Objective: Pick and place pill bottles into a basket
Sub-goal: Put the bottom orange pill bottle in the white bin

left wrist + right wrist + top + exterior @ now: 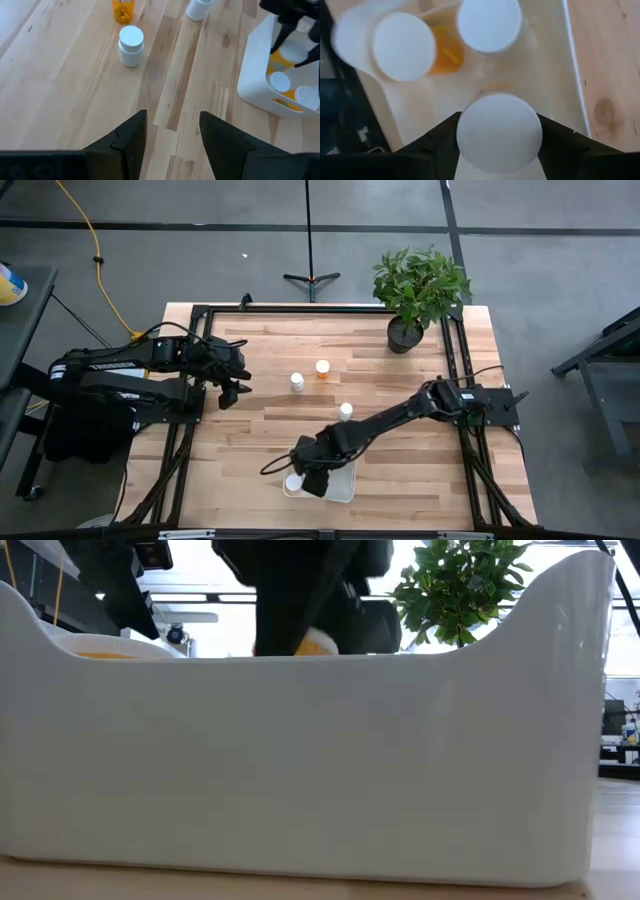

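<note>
Right gripper (312,478): you have it down over the basket at the near edge of the table, its fingers (560,145) closed on the white cap of a pill bottle (499,134), one finger pressed against each side.
Held bottle: it hangs cap-up inside the basket walls; you cannot tell whether its base touches the floor.
Basket (346,488): the whitish tray sits at the table's near edge, in the middle. Your low view is filled by its near wall (300,760).
Bottles already in the basket: two more white-capped bottles (402,46) (489,24) stand beyond the held one, with orange showing between them.
Bottles on the table: three remain out on the wood. One white bottle (345,411) stands near the right arm, another white one (297,382) is mid-table, and an orange one (322,368) is just beside it.
Left gripper (233,390): you have it waiting over the table's left side, fingers (131,145) spread apart and holding nothing.
Plant (418,288): a potted plant stands at the far right corner.
</note>
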Robot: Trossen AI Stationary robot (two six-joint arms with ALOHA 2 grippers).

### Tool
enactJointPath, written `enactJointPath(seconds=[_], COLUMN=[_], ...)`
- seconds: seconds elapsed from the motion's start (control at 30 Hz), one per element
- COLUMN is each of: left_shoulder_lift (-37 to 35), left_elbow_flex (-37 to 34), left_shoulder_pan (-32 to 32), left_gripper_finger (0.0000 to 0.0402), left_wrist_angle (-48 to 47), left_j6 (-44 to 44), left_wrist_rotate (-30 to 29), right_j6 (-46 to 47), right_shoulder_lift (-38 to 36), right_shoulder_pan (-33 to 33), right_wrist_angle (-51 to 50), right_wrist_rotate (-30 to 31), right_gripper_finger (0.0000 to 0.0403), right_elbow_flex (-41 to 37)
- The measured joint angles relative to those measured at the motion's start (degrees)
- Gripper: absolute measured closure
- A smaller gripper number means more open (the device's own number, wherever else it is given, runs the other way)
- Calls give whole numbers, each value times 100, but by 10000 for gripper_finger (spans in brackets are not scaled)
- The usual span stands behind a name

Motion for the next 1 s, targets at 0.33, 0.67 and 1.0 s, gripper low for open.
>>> enactJointPath(seconds=[0.33,0.67,1.0], left_shoulder_lift=[0,0,0], left_elbow_flex=[0,0,0], left_shoulder_pan=[0,0,0], left_gripper_finger=[186,186,186], left_wrist_angle=[-1,-2,-2], left_j6=[-1,0,0], left_wrist_rotate=[2,6,34], right_j6=[-315,-601,-880], right_shoulder_lift=[0,0,0], right_shoulder_pan=[-299,-481,-688], right_wrist_angle=[158,286,279], right_wrist_rotate=[-437,-905,-1750], right_gripper_finger=[199,147,144], right_elbow_flex=[-98,-96,-94])
